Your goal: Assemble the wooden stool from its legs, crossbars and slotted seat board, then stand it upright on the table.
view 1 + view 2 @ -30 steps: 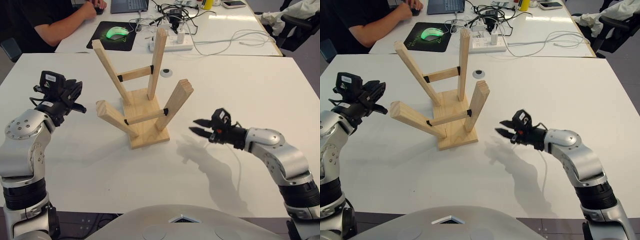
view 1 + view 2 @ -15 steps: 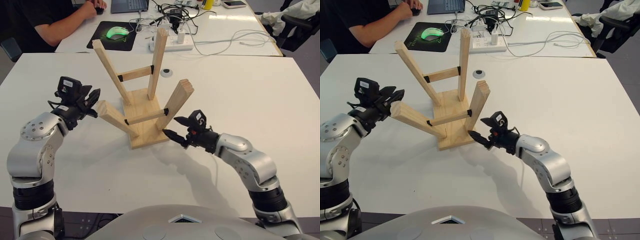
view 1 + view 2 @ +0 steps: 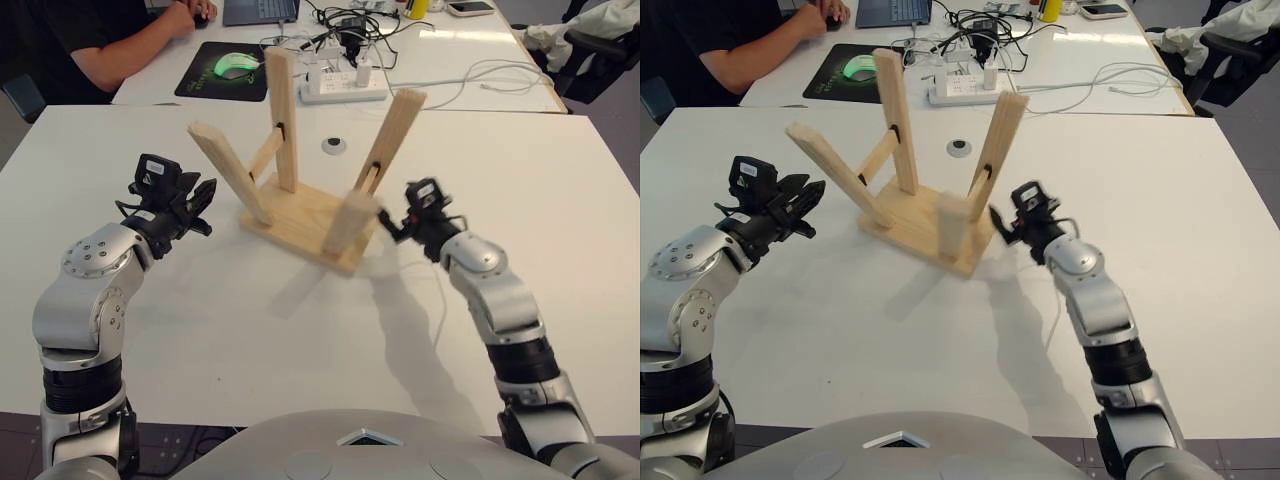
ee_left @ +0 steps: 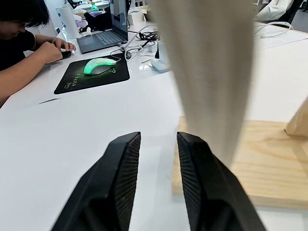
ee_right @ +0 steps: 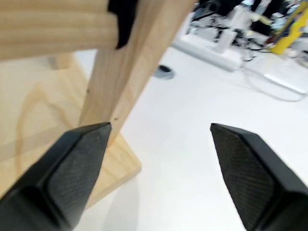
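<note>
Twice courting trouble, by this reading: risking toppling the upturned pale wooden stool [image 3: 283, 130] sideways by pushing on a single leg, and risking working a short wooden crossbar [image 3: 266, 156] loose by nudging instead of gripping. Hovering at the left with the black left gripper [image 3: 203, 207], holding nothing, fingers [image 4: 120, 178] parted only narrowly, just short of the slanting leftmost leg [image 3: 228, 172]. Sitting mid-way on the white table [image 3: 520, 200], oblong seat board [image 3: 295, 218] down, legs pointing up. Moving at the right with the black right gripper [image 3: 392, 228], fingers [image 5: 72, 173] spread wide, gripping nothing, close beside the nearest leg [image 5: 130, 67].
</note>
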Motion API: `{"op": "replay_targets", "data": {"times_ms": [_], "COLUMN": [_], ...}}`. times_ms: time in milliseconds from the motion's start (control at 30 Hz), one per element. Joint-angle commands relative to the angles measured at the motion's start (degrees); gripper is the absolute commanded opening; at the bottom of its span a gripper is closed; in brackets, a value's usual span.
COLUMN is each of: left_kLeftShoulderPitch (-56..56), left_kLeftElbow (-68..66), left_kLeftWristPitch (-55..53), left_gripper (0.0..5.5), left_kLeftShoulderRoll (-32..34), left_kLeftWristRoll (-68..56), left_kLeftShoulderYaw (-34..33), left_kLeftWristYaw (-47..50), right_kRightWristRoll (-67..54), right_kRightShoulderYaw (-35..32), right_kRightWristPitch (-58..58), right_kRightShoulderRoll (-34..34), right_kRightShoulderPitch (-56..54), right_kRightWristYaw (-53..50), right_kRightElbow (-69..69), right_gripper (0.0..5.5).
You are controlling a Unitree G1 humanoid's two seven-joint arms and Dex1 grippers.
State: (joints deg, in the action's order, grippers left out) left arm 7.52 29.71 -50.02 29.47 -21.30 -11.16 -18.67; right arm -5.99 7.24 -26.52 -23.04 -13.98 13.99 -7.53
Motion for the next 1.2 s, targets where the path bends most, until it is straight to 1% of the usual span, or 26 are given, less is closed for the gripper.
{"op": "replay_targets", "data": {"times_ms": [33, 167, 267, 333, 433, 567, 767, 967, 1200], "left_kLeftShoulderPitch": [-0.51, -2.16, -3.29, -3.51, -3.18, -2.29, 0.3, 3.25, 2.64], "left_kLeftElbow": [1.66, 2.93, 3.12, 2.8, 1.96, 0.03, -3.52, -5.47, -5.5], "left_kLeftWristPitch": [-0.42, -0.2, 0.45, 0.96, 2.06, 3.74, 5.9, 6.68, 7.19], "left_gripper": [1.4, 1.4, 1.4, 1.4, 1.4, 1.4, 1.4, 1.4, 1.4], "left_kLeftShoulderRoll": [-0.67, -0.41, 0.37, 1.15, 2.11, 3.08, 4.47, 4.83, 5.04], "left_kLeftWristRoll": [0.05, 0.17, 0.09, 0.39, 0.47, -0.1, 0.26, 0.18, 0.4], "left_kLeftShoulderYaw": [0.4, 0.14, -0.14, 0.07, 0.84, 1.19, 2.15, 3.8, 4.19], "left_kLeftWristYaw": [0.84, 0.81, -0.2, -0.87, -2.5, -5.08, -8.14, -10.05, -10.82], "right_kRightWristRoll": [0.52, -0.29, -3.87, -4.77, -6.25, -7.89, -6.05, -3.18, -3.35], "right_kRightShoulderYaw": [-0.71, 1.41, 0.64, 1.08, 0.77, 0.02, 2.38, 4.2, 3.86], "right_kRightWristPitch": [3.67, 4.64, 6.06, 7.68, 9.85, 11.82, 16.86, 22.98, 25.87], "right_kRightShoulderRoll": [-3.33, -10.44, -13.76, -15.03, -13.84, -10.11, -6.08, -5.71, -5.07], "right_kRightShoulderPitch": [-4.29, -2.68, -1.74, -2.24, -3.95, -6.31, -9.79, -12.09, -12.83], "right_kRightWristYaw": [6.55, 19.85, 30.62, 35.93, 40.11, 41.22, 43.39, 46.64, 49.39], "right_kRightElbow": [5.54, 7.71, 10.62, 12.7, 14.98, 17.82, 24.06, 31.17, 33.73], "right_gripper": [3.83, 3.83, 3.83, 3.83, 3.83, 3.83, 3.83, 2.91, 1.73]}}
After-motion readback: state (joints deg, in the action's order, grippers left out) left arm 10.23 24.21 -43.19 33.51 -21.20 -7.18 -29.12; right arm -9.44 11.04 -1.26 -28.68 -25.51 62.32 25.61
